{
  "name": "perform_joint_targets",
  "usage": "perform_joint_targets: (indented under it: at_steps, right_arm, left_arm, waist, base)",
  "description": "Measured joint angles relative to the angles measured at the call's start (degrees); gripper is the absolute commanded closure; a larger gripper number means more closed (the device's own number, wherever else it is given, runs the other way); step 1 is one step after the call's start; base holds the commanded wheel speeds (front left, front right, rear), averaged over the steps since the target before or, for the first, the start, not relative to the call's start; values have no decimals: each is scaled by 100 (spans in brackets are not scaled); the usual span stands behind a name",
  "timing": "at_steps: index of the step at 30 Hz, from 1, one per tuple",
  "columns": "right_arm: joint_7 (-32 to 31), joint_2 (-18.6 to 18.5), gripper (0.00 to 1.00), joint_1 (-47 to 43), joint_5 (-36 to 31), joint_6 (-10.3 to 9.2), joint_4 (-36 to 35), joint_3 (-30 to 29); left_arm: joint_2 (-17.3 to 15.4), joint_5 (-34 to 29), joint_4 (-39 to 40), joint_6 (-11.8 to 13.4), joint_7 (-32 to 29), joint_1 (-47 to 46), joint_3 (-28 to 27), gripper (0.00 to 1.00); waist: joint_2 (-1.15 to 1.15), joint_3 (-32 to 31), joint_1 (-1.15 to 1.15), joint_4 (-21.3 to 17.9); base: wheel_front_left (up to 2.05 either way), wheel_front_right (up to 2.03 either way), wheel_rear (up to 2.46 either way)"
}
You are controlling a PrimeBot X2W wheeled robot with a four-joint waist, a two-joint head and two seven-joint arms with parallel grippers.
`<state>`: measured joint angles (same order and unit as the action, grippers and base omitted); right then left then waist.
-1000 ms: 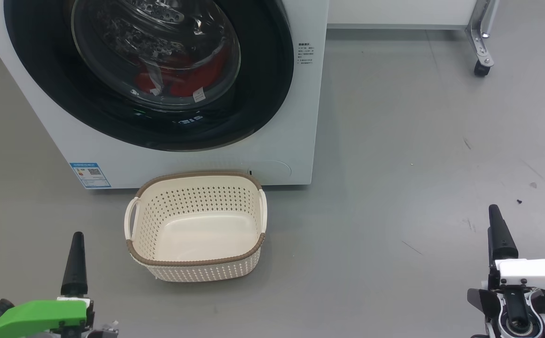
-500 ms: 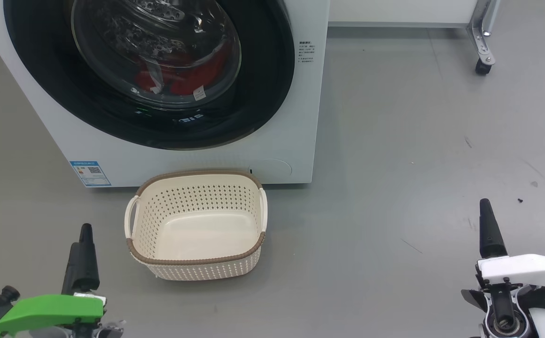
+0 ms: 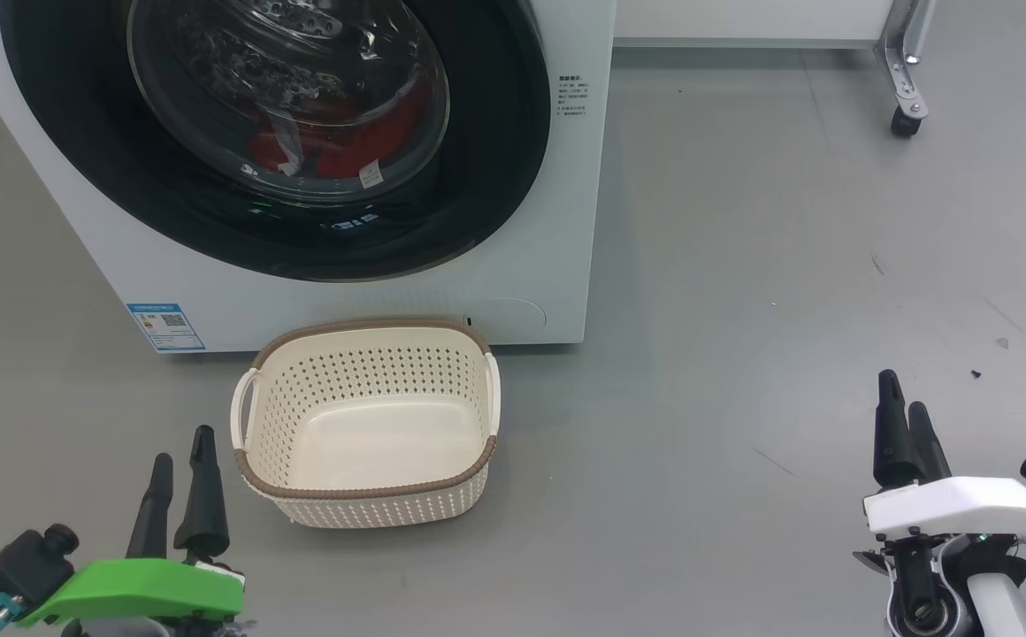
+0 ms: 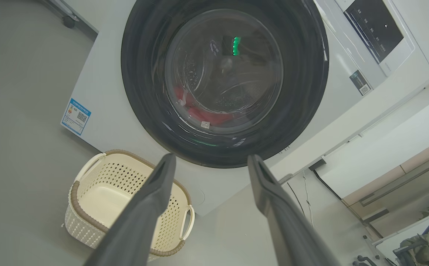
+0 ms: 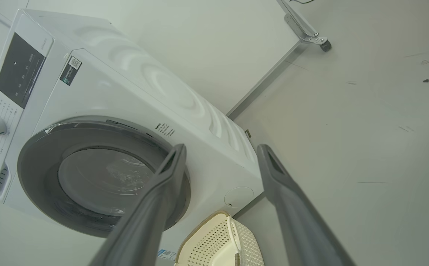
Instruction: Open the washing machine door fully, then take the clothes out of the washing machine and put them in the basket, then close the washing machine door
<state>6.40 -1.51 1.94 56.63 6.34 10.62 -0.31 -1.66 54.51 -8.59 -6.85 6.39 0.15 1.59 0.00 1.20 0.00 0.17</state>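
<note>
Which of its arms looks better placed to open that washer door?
Probably the right. The left gripper is open beside the basket, facing the closed washing machine door squarely; but the right gripper hangs off to the side where the door's grip recess is.

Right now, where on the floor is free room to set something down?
Widest bare floor: right of the washing machine and basket, out to the right gripper. A narrow strip lies between basket and left gripper. Tight: the basket stands close before the washing machine door.
</note>
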Motion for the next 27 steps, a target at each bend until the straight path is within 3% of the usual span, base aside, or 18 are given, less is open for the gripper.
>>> perform_joint_targets:
  at_steps: [7,27]
  right_arm:
    - [107,-18,0,2,-624,-3,7,214]
    - [421,-141,0,66,-2363,-279,331,787]
  left_arm:
    - [-81,-772,11,18,133,7,140,0]
    - [-146,-2825,-177,514,449,85,578,0]
  waist:
    - [0,8,0,-8]
    - [0,46,0,-32]
  base:
    - [0,0,0]
    - [0,0,0]
